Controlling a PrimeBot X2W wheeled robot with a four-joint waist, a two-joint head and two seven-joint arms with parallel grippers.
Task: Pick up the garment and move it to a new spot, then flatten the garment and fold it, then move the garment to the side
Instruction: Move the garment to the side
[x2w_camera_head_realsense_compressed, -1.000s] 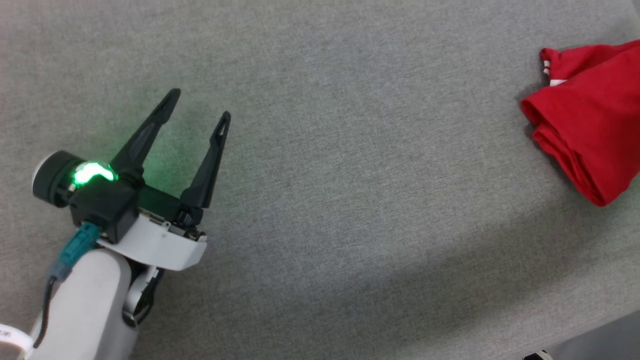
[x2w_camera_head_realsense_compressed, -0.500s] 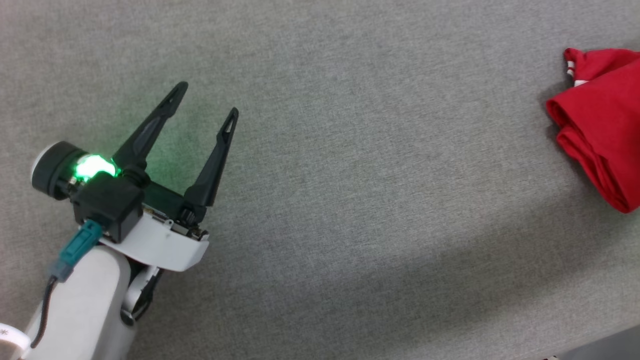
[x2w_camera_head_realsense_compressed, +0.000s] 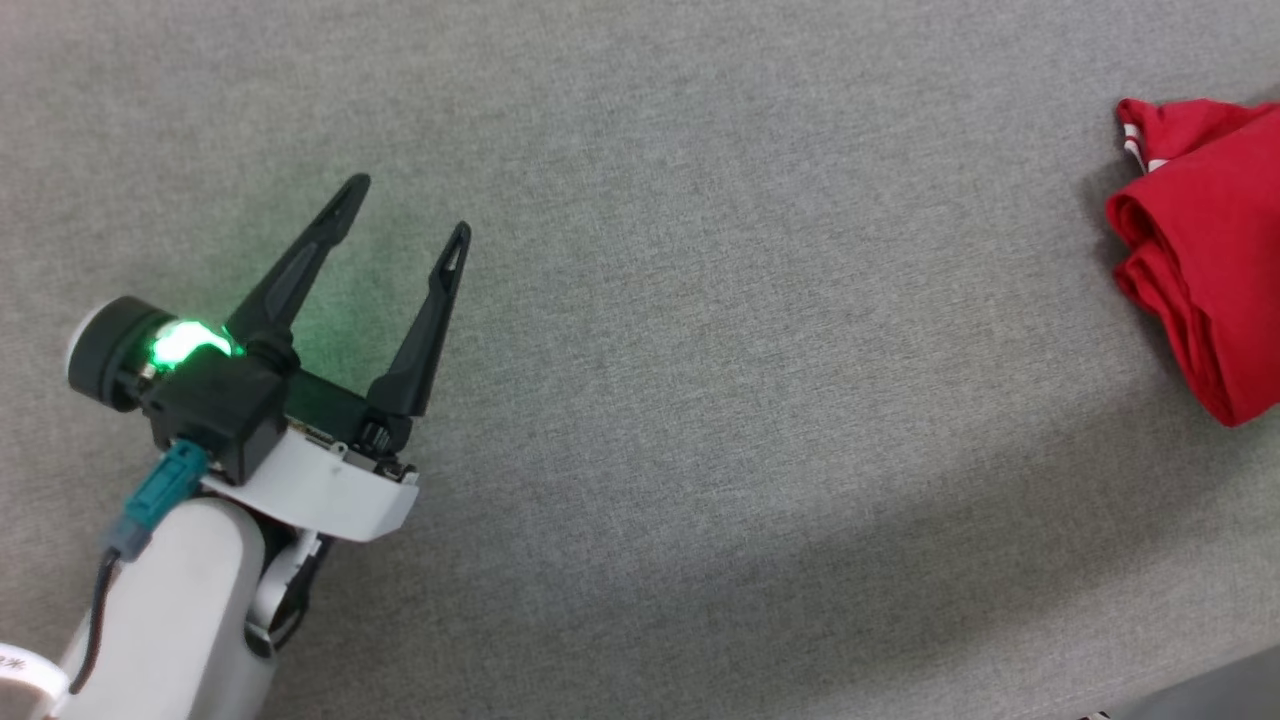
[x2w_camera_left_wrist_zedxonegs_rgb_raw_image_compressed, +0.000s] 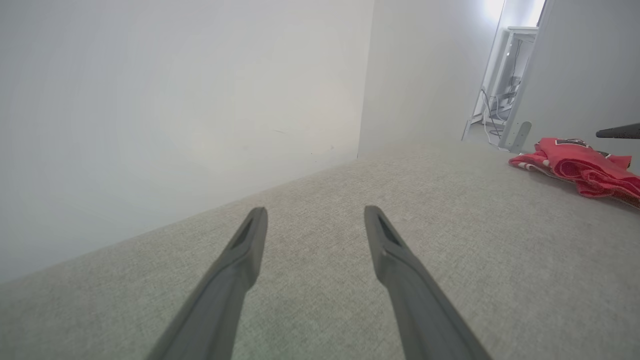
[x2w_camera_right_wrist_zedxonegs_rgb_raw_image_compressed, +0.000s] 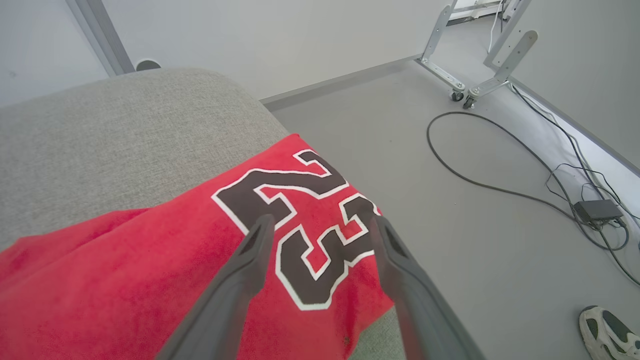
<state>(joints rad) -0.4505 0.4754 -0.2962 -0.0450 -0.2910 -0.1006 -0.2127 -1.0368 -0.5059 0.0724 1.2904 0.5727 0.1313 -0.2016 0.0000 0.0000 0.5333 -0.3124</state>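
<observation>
In the head view the left gripper (x2w_camera_head_realsense_compressed: 408, 208) is showing at 8 o'clock, its pale forearm (x2w_camera_head_realsense_compressed: 170, 610) rising from the bottom corner and its dark fingers pointing toward 1 o'clock; its jaws are standing wide, with nothing but grey cloth between them; a green light (x2w_camera_head_realsense_compressed: 185, 343) is glowing on the wrist and tinting the fabric-covered bench (x2w_camera_head_realsense_compressed: 700, 350) around it. The middle of the bench is lying bare, and the garment (x2w_camera_head_realsense_compressed: 1210, 260) is bunching in red folds at 3 o'clock, well apart from that gripper, with a bit of white-and-red stripe trim peeking out at its top.

In the left wrist view the left gripper (x2w_camera_left_wrist_zedxonegs_rgb_raw_image_compressed: 315, 212) is reaching out low over the bench (x2w_camera_left_wrist_zedxonegs_rgb_raw_image_compressed: 500, 250) toward a pale wall (x2w_camera_left_wrist_zedxonegs_rgb_raw_image_compressed: 175, 100); the garment (x2w_camera_left_wrist_zedxonegs_rgb_raw_image_compressed: 575, 165) is lying crumpled at 3 o'clock, near the far end of the bench.

In the right wrist view the right gripper (x2w_camera_right_wrist_zedxonegs_rgb_raw_image_compressed: 320, 220) is hanging over the garment (x2w_camera_right_wrist_zedxonegs_rgb_raw_image_compressed: 125, 280), jaws spread wide and gripping nothing; the fingertips are framing the black, white-outlined number 23 (x2w_camera_right_wrist_zedxonegs_rgb_raw_image_compressed: 300, 220); whether they are touching the fabric cannot be told. The red cloth is covering the bench (x2w_camera_right_wrist_zedxonegs_rgb_raw_image_compressed: 125, 130) at its rounded edge; beyond it, toward 3 o'clock, a cable (x2w_camera_right_wrist_zedxonegs_rgb_raw_image_compressed: 475, 175) is looping across the grey floor (x2w_camera_right_wrist_zedxonegs_rgb_raw_image_compressed: 425, 240) to a small black box (x2w_camera_right_wrist_zedxonegs_rgb_raw_image_compressed: 597, 210); a wheeled metal frame (x2w_camera_right_wrist_zedxonegs_rgb_raw_image_compressed: 465, 75) is standing at 1 o'clock, and a shoe (x2w_camera_right_wrist_zedxonegs_rgb_raw_image_compressed: 607, 335) is showing at 4 o'clock.
</observation>
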